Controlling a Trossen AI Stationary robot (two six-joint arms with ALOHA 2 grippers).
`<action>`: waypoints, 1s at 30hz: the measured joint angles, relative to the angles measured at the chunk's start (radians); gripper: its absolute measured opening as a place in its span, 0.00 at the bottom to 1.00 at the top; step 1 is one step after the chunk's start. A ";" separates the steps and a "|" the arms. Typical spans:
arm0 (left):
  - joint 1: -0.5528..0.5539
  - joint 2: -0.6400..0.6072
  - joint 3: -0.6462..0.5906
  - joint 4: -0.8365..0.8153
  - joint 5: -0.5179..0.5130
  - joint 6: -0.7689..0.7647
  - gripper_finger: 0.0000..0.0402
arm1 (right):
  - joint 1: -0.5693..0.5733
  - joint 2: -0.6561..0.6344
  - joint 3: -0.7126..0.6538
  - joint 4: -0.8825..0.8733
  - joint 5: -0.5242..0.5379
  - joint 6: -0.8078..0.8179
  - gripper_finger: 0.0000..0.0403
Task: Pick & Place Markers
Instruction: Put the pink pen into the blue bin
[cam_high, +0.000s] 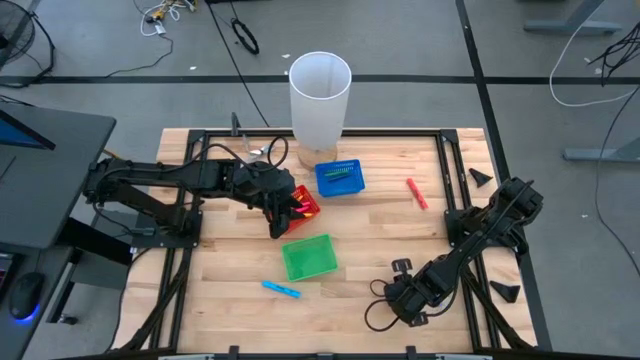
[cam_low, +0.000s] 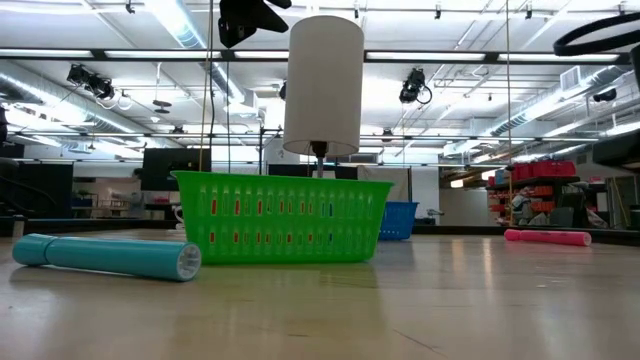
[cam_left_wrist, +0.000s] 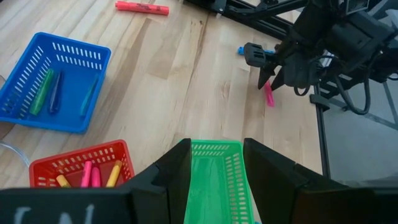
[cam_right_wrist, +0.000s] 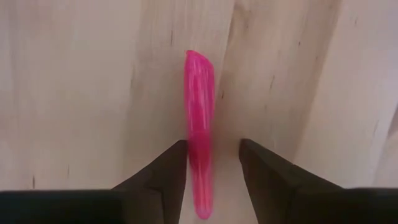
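A pink marker lies flat on the table between the open fingers of my right gripper, which is low over the table near the near edge. My left gripper is open and holds nothing. It hovers between the red basket and the green basket. The red basket holds pink and yellow markers. The blue basket holds green and blue markers. A red marker and a light-blue marker lie loose on the table. My right gripper has the pink marker's near part between its open fingers, which come from above and lie along it. The marker rests on the table, close against one finger. I cannot tell whether that finger touches it.
A tall white cylinder stands at the far edge behind the blue basket. The green basket sits mid-table, with the light-blue marker to its left in the low view. A dark frame borders the table.
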 joint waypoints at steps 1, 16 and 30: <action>0.000 0.000 0.000 0.000 0.000 0.000 0.38 | 0.000 0.000 -0.001 0.003 0.000 -0.008 0.38; 0.000 0.000 0.000 0.000 0.000 0.032 0.38 | -0.002 0.002 -0.004 0.028 -0.009 -0.060 0.03; 0.000 0.000 0.000 0.000 0.000 0.032 0.38 | -0.081 -0.016 0.125 -0.212 -0.087 -0.100 0.04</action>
